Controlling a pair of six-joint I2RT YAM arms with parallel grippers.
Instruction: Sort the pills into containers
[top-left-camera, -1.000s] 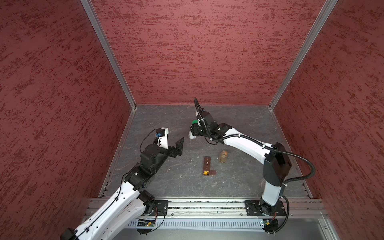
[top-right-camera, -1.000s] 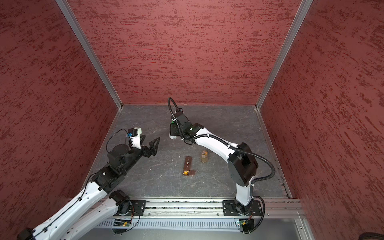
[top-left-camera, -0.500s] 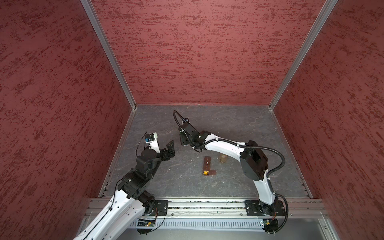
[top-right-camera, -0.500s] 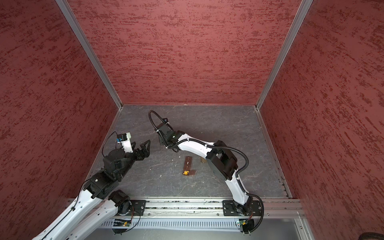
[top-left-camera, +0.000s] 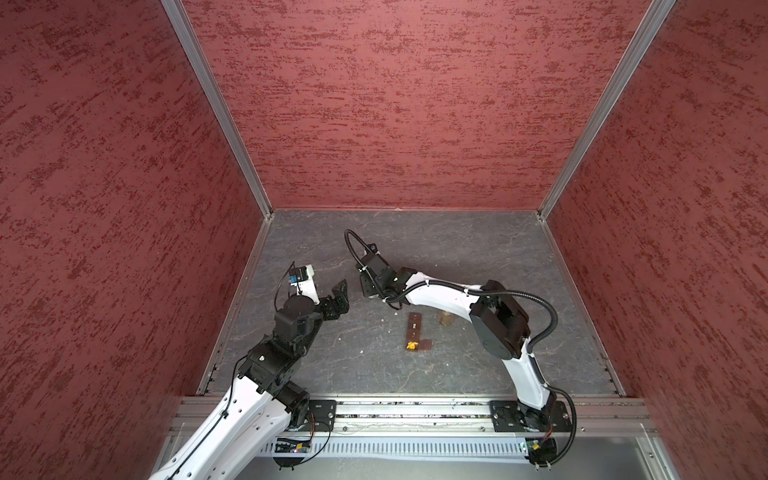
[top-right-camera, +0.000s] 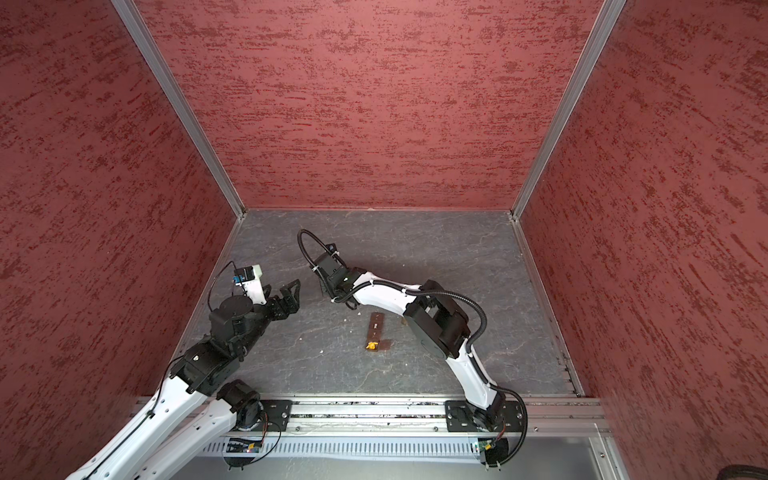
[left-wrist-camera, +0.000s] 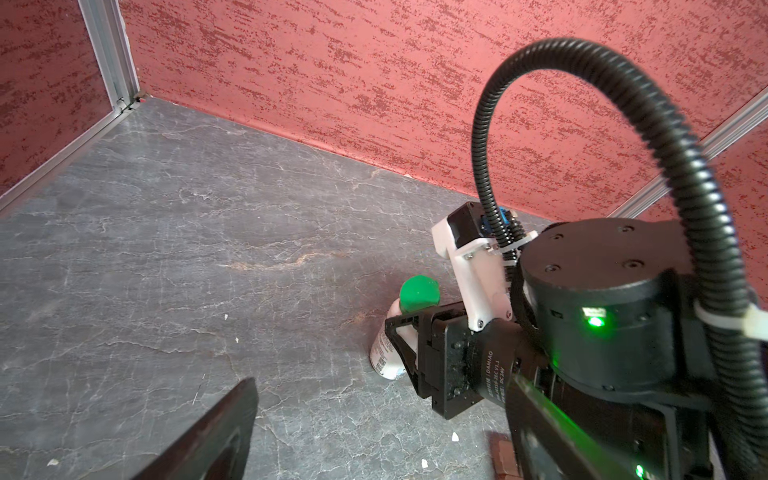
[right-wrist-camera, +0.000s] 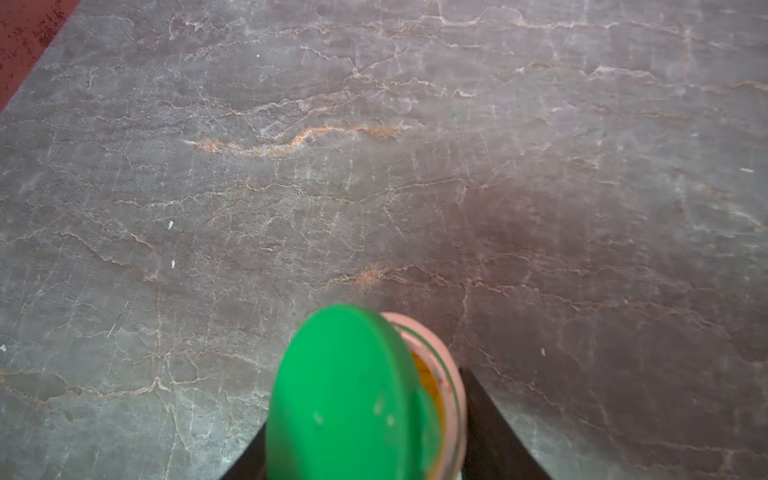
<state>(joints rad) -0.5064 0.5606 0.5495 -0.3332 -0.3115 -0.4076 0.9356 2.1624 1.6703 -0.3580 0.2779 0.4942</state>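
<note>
Noting yellow pills (top-left-camera: 411, 345) in one end cell of the pill organiser (top-left-camera: 414, 327) lying centrally, we judge sorting barely begun: right gripper (left-wrist-camera: 401, 332) clasps the open green-capped bottle (right-wrist-camera: 345, 395), left gripper (top-left-camera: 338, 297) gapes empty.

The capped bottle (left-wrist-camera: 385, 354) sits between the right gripper (top-left-camera: 368, 287) jaws. The containers (top-left-camera: 414, 326) lie on the table (top-left-camera: 457, 257), right of that gripper; the pills (top-left-camera: 411, 345) occupy the cell farthest from it.

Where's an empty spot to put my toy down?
Bare: the table along the back wall, by the right wall, and between pill strip and front rail. Crowded: the middle, where left arm, right arm, its held white bottle, strip and amber bottle sit close.
</note>
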